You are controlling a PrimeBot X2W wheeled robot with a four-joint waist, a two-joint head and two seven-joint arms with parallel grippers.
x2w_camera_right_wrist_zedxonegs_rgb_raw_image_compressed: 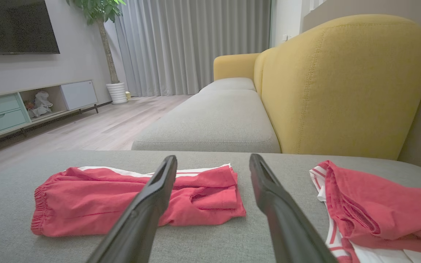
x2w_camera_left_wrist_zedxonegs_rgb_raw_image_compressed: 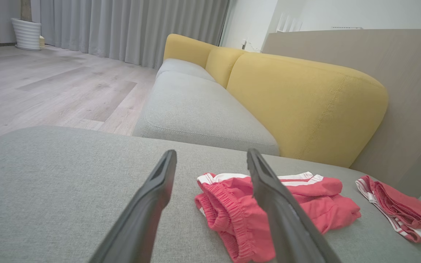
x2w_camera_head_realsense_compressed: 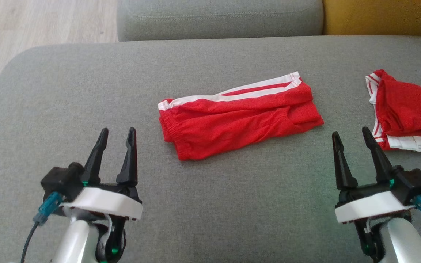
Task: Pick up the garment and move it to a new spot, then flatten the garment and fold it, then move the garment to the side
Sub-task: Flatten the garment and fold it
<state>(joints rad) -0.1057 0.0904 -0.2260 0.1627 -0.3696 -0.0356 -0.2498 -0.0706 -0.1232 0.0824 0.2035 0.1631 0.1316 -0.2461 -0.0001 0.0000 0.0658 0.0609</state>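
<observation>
A red garment with white side stripes lies folded in half on the grey cushion, its elastic waistband toward the left. The left wrist view has the garment just beyond its fingers, and the right wrist view shows the garment lying flat to the left. My left gripper hovers open over the cushion, to the near left of the shorts. On the near right, my right gripper is open too, with nothing between its fingers. Neither touches the cloth.
A second red and white garment lies at the cushion's right edge, close to my right gripper. Behind stand a grey sofa seat and a yellow backrest. Wooden floor lies beyond the cushion's far left.
</observation>
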